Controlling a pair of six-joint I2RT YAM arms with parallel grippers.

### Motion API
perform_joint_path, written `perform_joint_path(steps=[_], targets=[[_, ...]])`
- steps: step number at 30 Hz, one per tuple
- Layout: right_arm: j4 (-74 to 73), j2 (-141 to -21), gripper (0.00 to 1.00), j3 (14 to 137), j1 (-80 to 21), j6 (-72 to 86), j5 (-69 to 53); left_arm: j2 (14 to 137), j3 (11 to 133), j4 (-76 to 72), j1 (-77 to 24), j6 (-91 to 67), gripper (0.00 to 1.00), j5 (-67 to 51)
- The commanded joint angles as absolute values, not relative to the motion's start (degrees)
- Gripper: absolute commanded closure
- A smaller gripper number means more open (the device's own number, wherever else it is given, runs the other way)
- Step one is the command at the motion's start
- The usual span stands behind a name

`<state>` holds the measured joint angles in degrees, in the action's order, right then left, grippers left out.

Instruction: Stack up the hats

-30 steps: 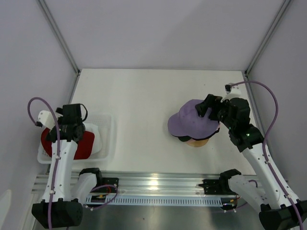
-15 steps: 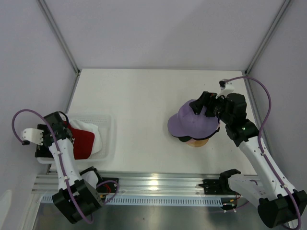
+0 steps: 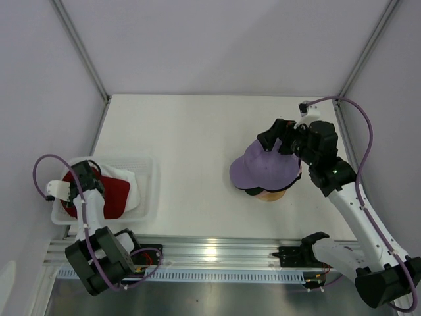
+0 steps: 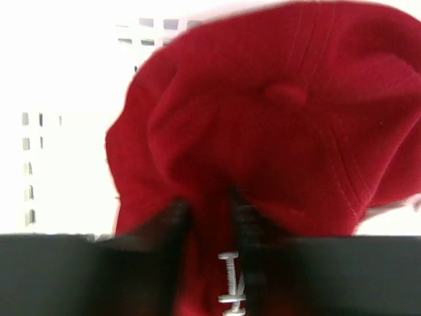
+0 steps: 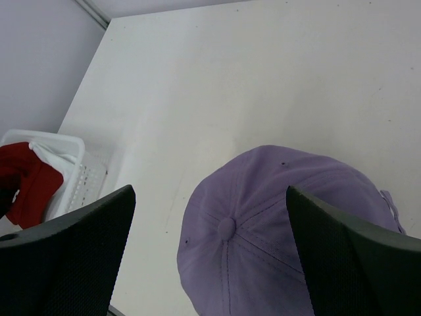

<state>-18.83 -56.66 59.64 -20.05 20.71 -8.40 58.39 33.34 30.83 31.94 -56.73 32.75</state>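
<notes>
Red hat (image 4: 283, 131) blurred, lavender hat (image 5: 289, 217) cut off

White mesh basket (image 3: 150, 191) at 9 o'clock on the worktop (image 3: 191, 131); round tan stand (image 3: 271, 196) at 4 o'clock

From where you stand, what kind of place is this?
Likely a robot test booth: two arms bolted to a white table, bare grey walls around, and a lavender cap and red cap to handle.
</notes>
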Motion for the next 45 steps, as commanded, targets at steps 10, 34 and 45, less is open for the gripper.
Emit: perform_joint_path(steps=[10, 34, 45], targets=[[-17.4, -58.1, 0.00, 64.1, -21.8, 18.5, -5.3, 39.5, 43.1, 30.9, 26.6, -36.7, 0.99, 15.2], [-4.4, -56.9, 0.00, 64.0, -20.7, 22.4, -28.0, 57.0, 73.5, 22.9, -9.3, -3.1, 0.99, -59.9], [-13.3, -51.6, 0.10, 62.0, -21.4, 22.4, -26.0, 72.9, 82.4, 17.7, -18.0, -1.6, 0.99, -66.4]])
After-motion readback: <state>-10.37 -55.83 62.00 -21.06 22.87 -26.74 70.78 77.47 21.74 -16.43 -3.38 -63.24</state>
